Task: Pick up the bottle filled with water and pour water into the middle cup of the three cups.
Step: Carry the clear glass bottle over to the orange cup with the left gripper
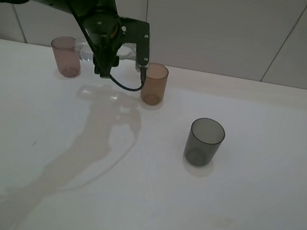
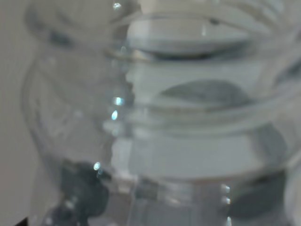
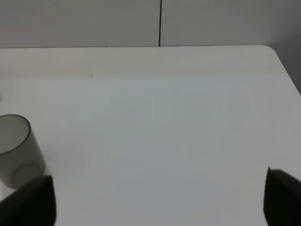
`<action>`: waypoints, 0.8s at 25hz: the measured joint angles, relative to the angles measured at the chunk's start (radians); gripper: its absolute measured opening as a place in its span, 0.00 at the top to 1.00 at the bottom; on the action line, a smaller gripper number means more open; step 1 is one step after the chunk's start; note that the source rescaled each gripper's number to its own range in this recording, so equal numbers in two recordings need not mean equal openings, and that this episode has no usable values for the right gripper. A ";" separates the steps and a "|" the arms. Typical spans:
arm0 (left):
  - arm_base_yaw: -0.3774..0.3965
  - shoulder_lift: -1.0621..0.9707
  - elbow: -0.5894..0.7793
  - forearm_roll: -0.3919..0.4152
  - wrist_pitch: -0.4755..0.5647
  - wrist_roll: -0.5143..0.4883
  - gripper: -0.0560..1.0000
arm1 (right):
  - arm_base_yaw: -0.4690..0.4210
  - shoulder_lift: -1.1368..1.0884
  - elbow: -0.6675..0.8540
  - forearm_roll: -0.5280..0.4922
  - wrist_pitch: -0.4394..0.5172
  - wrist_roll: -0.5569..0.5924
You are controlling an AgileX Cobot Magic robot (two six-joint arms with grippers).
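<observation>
Bottle (image 2: 188,117): clear, colourless, wide threaded neck, no cap; I see it held above the desk (image 1: 243,213), between the mauve cup (image 1: 66,56) and the middle cup (image 1: 154,84).
Left claw (image 1: 124,66): pinching the bottle.
Right claw (image 3: 155,197): spread wide, well back from the grey cup (image 1: 204,142).
Middle cup: amber, upright.

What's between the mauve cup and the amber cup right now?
The left gripper, with the clear bottle between its jaws. The exterior high view shows it between the mauve cup and the amber cup.
</observation>
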 joint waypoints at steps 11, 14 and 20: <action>0.000 0.000 -0.003 0.044 0.001 0.092 0.92 | 0.000 0.000 0.000 0.006 0.000 0.000; 0.000 0.014 -0.020 0.072 0.007 0.095 0.92 | 0.000 0.000 0.000 0.006 0.000 0.000; 0.000 0.032 -0.032 0.143 0.014 0.096 0.92 | 0.000 0.000 0.000 0.006 0.000 0.000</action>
